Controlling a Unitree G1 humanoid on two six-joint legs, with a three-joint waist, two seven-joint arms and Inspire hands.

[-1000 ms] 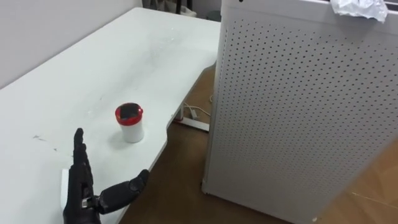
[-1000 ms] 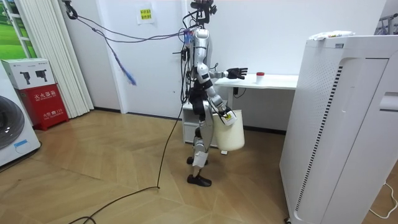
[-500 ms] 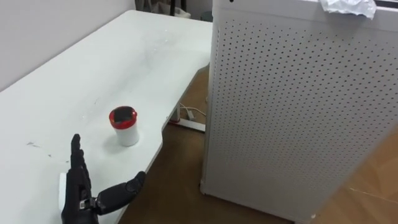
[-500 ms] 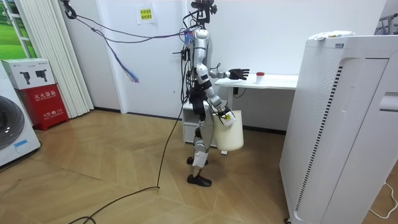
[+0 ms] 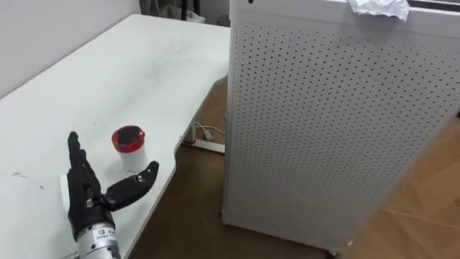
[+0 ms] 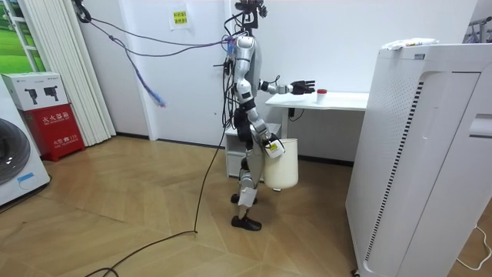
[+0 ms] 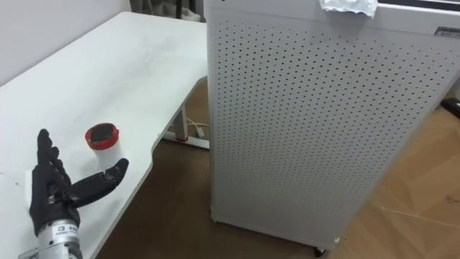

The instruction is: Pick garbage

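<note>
A small white cup with a red lid (image 5: 130,147) stands near the front edge of the white desk (image 5: 144,65). My left hand (image 5: 86,193) reaches over the desk just short of the cup, open, its thumb close to the cup's base. Crumpled white paper (image 5: 379,7) lies on top of the tall white perforated unit (image 5: 330,129). In the room view I stand at the desk's end, left hand (image 6: 301,87) stretched toward the cup (image 6: 321,93). My right hand (image 6: 270,148) hangs by my hip, shut on a white bin (image 6: 281,165).
The perforated unit (image 6: 430,154) stands close to the desk's right, leaving a narrow strip of wood floor between them. A power strip and cable (image 5: 205,142) lie under the desk. A red box (image 6: 60,127) and a washing machine (image 6: 15,165) stand at the room view's left.
My left hand has reached further forward, so its thumb is now beside the cup. The bin has swung in closer to my legs. The eye view has shifted.
</note>
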